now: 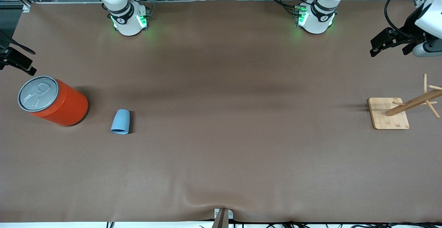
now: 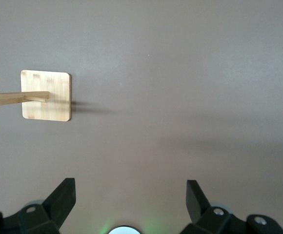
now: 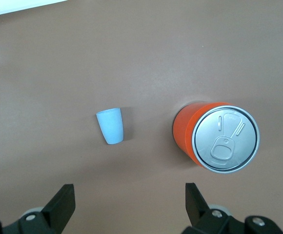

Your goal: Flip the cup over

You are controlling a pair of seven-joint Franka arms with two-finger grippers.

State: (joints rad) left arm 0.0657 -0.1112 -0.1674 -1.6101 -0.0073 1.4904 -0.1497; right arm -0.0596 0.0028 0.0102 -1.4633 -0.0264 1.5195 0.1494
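Observation:
The cup [image 1: 120, 121] is a small light-blue tumbler on the brown table, beside the orange can [image 1: 55, 100] and a little nearer the front camera. Its narrow closed end points toward the back of the table; it lies on its side. It also shows in the right wrist view [image 3: 111, 126]. My right gripper [image 1: 19, 60] hangs open and empty at the right arm's end of the table, close by the can and the cup; its open jaws show in its wrist view [image 3: 130, 197]. My left gripper [image 1: 380, 47] is open and empty at the left arm's end [image 2: 131, 195].
The large orange can [image 3: 214, 139] with a grey pull-tab lid stands upright. A wooden peg stand on a square base [image 1: 388, 117] sits at the left arm's end and shows in the left wrist view [image 2: 46, 95]. A brown mat [image 1: 221, 152] covers the table.

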